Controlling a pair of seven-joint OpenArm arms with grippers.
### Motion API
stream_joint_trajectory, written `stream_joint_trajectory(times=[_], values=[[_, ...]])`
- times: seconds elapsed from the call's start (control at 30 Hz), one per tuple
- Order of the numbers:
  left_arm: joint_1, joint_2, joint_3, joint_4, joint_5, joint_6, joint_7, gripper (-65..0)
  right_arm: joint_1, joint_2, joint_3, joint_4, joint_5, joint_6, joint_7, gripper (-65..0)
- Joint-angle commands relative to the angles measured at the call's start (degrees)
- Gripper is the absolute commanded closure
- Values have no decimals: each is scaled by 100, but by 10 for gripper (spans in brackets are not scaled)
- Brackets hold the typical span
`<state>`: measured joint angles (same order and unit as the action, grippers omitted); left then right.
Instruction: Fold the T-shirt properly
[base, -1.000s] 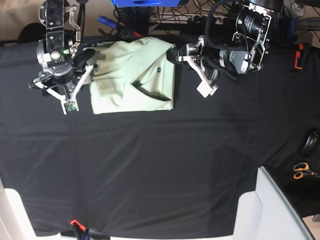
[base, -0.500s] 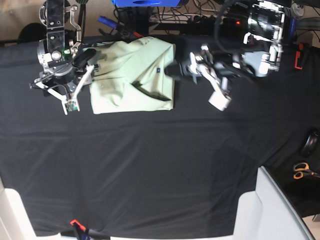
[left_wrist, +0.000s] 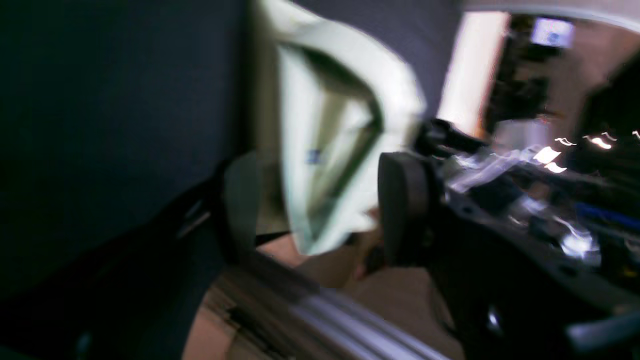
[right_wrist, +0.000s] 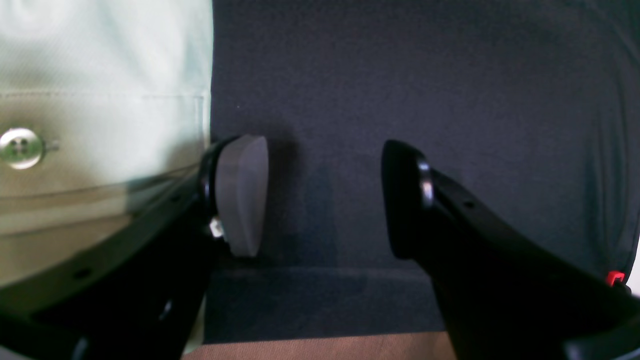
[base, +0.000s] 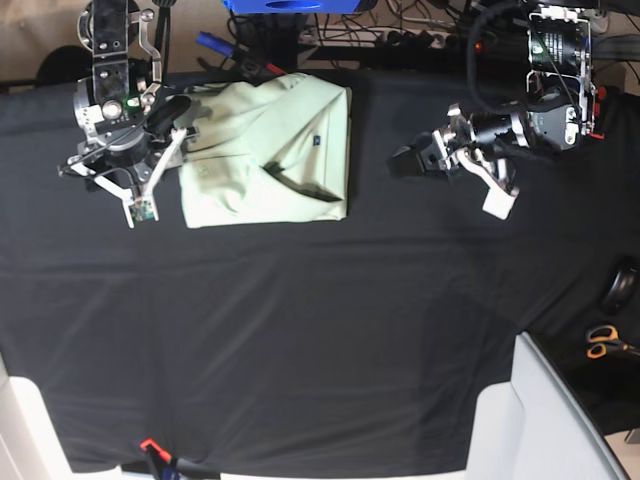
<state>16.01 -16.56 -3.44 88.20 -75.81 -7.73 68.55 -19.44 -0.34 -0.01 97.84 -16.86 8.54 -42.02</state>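
A black-clothed table (base: 300, 330) fills the near ground. Farther back, the right hand (base: 150, 150) hangs open and empty just beside the folded T-shirt (base: 265, 150), its fingers (right_wrist: 240, 195) spread over bare cloth. The left hand (base: 455, 165), tilted sideways and well apart from the shirt, stands open, holding nothing.

My view is smeared with blur, but I make out my left pincer (left_wrist: 320, 210) with its two pads set apart, both dark grey, nothing gripped between them. Beyond the gap lies the T-shirt (left_wrist: 340, 125), folded and pale green with a tiny blue mark, on the black surface (left_wrist: 110, 100).
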Motion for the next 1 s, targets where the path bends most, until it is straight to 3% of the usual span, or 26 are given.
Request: stream_joint_trajectory(times=[0.0, 0.2, 0.7, 0.97], values=[[-41, 60, -12, 72, -37, -49, 15, -378, 6, 3, 5, 75, -41, -23, 75, -350], [-67, 377, -3, 19, 403, -49, 15, -628, -65, 3, 5, 75, -41, -23, 75, -350], [-682, 1388, 6, -965, 1704, -58, 15, -633, -153, -6, 41, 75, -41, -23, 75, -350], [-761, 1695, 50, -1088, 2276, -58, 15, -633, -223, 3, 41, 84, -41, -23, 75, -350]])
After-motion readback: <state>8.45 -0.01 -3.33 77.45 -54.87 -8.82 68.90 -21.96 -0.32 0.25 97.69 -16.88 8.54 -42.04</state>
